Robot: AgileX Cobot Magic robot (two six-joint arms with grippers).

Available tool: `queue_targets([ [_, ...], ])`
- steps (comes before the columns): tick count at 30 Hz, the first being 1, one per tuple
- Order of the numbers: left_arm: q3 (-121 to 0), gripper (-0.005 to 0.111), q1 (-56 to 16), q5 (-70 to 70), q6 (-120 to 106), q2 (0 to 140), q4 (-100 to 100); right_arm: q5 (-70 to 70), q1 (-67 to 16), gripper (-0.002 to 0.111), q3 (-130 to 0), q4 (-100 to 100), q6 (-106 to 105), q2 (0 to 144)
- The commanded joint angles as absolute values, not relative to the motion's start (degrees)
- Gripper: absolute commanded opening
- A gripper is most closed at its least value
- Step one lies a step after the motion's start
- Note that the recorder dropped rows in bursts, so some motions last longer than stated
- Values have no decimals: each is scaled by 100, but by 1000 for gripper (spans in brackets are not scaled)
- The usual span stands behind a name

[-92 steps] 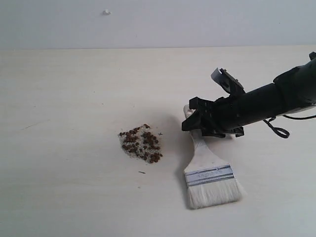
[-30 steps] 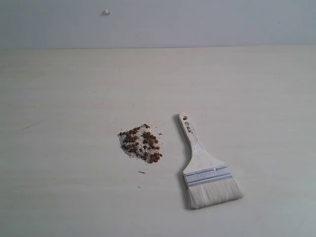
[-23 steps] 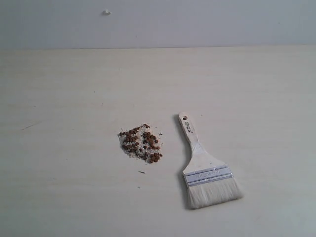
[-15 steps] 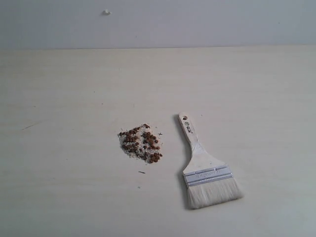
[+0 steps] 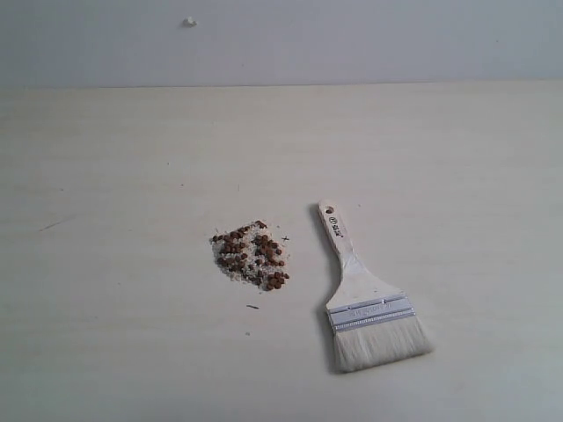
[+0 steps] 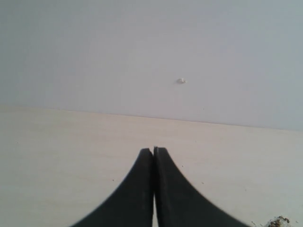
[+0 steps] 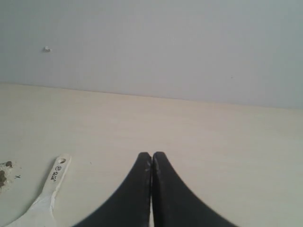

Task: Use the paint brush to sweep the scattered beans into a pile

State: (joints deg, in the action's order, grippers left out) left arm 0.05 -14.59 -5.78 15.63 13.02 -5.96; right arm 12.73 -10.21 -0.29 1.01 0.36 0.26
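Observation:
The beans lie mixed with white grains in one compact speckled pile (image 5: pixel 252 255) in the middle of the pale table. To its right the paint brush (image 5: pixel 361 294) lies flat, its holed handle end (image 5: pixel 330 211) pointing away and its cream bristles (image 5: pixel 380 343) toward the front. Nothing holds it. Neither arm shows in the exterior view. My left gripper (image 6: pixel 153 150) is shut and empty, with the pile's edge (image 6: pixel 279 221) just in its view. My right gripper (image 7: pixel 152 155) is shut and empty too, and the brush handle (image 7: pixel 53 182) lies off to its side.
A grey wall (image 5: pixel 352 40) stands behind the table and carries a small white knob (image 5: pixel 189 21). A few stray specks (image 5: pixel 253 307) lie just in front of the pile.
About three seconds ago the right arm was over the brush handle; it has since drawn back out of the exterior view. Over the last second nothing on the table has moved.

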Motion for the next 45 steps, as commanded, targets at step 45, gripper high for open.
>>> queue_targets([
  [45, 0, 0, -1495, -572, 1601, 1265, -577, 1619, -1003, 0, 0, 139, 31, 0],
])
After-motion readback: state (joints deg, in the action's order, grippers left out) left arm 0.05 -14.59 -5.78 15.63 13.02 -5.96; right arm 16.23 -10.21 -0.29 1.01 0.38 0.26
